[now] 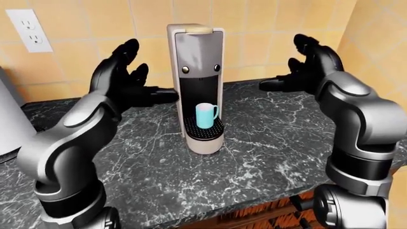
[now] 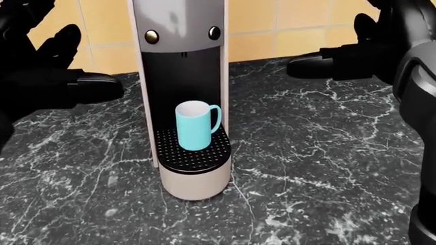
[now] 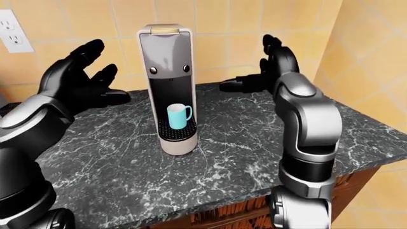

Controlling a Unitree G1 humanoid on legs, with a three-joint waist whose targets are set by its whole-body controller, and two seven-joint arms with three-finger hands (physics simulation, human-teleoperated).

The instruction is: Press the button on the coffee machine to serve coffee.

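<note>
A tall beige coffee machine (image 1: 197,57) stands upright on the dark marble counter (image 1: 267,143), near the middle of the left-eye view. Two round buttons sit on its face, a brass one (image 2: 151,36) on the left and a dark one (image 2: 214,33) on the right. A light blue mug (image 2: 196,125) stands on its black drip tray (image 2: 194,155). My left hand (image 1: 130,78) is open, fingers spread, left of the machine and apart from it. My right hand (image 1: 302,67) is open to the right of the machine, not touching it.
A yellow tiled wall runs behind the counter, with a white power outlet (image 1: 28,31) at the upper left. A grey appliance (image 1: 9,124) stands at the left edge. The counter's near edge (image 3: 210,202) drops to wooden cabinets.
</note>
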